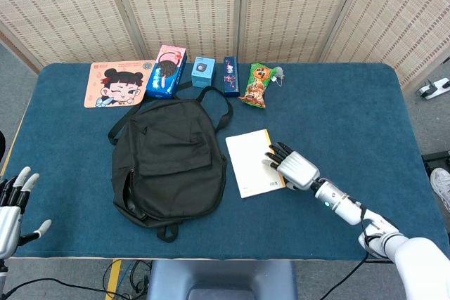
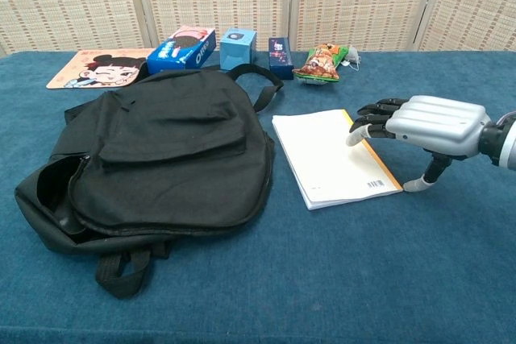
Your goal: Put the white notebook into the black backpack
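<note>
White notebook (image 1: pixel 254 162) lies flat on blue surface (image 1: pixel 351 110), just right of black backpack (image 1: pixel 169 158). Prob. light, thin, floppy w/ slick cover; best pinched at yellow-spine edge. Right hand (image 1: pixel 293 167) is down there, fingers spread, holding nothing. Left hand (image 1: pixel 10 205) idle, spread, empty.

A white notebook (image 2: pixel 330 156) with an orange spine edge lies beside the black backpack (image 2: pixel 157 155) on the dark blue table (image 2: pixel 322 279).
</note>
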Available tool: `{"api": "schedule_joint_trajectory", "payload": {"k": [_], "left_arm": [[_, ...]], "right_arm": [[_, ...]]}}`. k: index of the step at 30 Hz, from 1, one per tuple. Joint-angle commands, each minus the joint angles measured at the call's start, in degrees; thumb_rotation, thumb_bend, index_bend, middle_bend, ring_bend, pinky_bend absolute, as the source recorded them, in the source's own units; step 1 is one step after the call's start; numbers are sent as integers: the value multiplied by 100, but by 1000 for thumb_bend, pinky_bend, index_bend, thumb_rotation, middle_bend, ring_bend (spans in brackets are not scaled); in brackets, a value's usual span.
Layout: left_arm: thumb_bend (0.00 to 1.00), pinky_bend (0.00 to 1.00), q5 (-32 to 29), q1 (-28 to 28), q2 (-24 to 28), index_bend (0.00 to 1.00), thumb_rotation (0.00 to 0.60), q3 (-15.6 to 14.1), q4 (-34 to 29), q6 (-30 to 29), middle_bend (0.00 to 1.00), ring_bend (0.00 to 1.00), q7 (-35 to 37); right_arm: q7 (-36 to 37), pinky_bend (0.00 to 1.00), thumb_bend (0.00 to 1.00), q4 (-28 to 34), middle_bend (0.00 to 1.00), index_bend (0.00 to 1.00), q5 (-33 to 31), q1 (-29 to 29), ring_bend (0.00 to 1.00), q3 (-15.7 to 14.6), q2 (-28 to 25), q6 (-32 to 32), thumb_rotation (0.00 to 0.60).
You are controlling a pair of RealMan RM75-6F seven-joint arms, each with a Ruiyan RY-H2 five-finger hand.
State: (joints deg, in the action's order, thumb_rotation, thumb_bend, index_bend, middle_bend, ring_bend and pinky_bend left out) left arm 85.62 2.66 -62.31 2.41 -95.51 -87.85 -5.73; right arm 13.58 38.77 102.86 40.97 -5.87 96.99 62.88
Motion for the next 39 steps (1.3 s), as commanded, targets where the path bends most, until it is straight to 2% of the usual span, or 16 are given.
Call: {"api": "schedule_joint_trajectory", "payload": {"k": [1, 11, 17, 29, 39], "left_arm": [[206, 32, -5, 4, 1, 58, 600, 2, 4, 9, 0, 8, 5], [205, 32, -30, -26, 6, 58, 600, -1, 42, -13, 0, 8, 56], [205, 32, -38, -25, 5, 58, 600, -7, 55, 9, 0, 8, 77], [206, 32, -39, -15, 18, 58, 600, 0, 55, 26, 0, 8, 104], [205, 32, -4, -16, 55, 58, 600, 0, 3, 4, 0, 8, 88]], "right_arm": [[8, 66, 0, -38, 133, 176, -6, 30, 27, -17, 46, 3, 600], [92, 66, 7, -192, 149, 176, 8, 186, 27, -72, 245, 31, 600], [203, 66, 123, -322, 187, 178, 13, 256, 27, -101, 339, 65, 600], [420, 66, 270, -627, 232, 226, -7, 407, 69, -105, 598, 159, 600], [550, 66, 296, -746, 253, 240, -79, 509, 88, -63, 675, 216, 600]]}}
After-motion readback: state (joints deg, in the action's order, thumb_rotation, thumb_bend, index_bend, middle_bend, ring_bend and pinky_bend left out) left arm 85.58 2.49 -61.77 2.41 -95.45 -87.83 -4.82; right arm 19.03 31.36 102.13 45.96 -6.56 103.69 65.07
